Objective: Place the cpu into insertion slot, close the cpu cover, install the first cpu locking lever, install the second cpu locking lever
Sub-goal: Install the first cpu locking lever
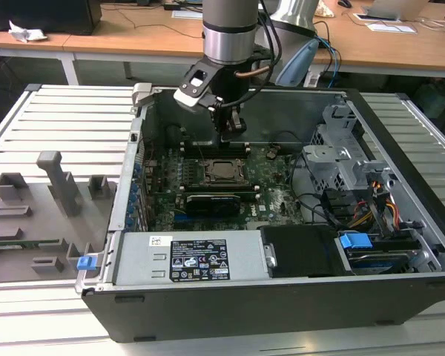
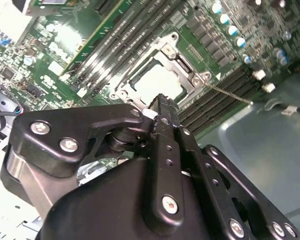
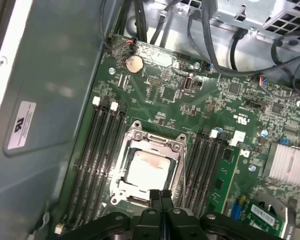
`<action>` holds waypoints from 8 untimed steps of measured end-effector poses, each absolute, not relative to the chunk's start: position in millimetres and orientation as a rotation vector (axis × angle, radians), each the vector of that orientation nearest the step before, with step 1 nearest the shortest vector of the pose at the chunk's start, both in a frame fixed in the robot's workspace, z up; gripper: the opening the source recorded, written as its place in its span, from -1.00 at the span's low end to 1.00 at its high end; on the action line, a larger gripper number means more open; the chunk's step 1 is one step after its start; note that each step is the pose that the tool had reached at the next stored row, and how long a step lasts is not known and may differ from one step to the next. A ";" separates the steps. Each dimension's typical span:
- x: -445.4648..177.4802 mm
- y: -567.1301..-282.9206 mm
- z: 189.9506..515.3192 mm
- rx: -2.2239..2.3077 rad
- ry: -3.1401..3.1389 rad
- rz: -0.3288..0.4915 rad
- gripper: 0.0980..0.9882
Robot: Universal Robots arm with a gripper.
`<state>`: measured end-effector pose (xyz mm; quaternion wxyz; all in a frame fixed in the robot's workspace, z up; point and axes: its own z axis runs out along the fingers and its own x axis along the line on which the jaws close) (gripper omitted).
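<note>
Claw (image 3: 160,196) fingers are pressed together with nothing between them, hanging just above one edge of the cover (image 3: 152,136). The cpu (image 3: 147,168) lies seated in the cover's window. A thin lever (image 2: 230,93) juts free. An off-centre push could slip off it and scrape the board (image 3: 160,95).

Dull metal cpu (image 3: 149,170), shiny cpu cover (image 3: 155,139)

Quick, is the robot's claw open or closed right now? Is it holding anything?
Gripper: closed, fingertips together, holding nothing that I can see, right beside the cpu cover.
</note>
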<state>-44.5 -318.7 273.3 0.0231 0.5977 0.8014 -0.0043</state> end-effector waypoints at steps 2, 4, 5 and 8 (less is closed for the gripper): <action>-44.5 -318.7 273.3 1.821 2.501 -0.015 -0.98; -44.5 -318.6 273.3 1.781 2.527 -0.018 -0.98; -44.5 -318.6 273.3 1.765 2.538 -0.019 -0.98; -44.4 -318.6 273.2 1.711 2.574 -0.018 -0.98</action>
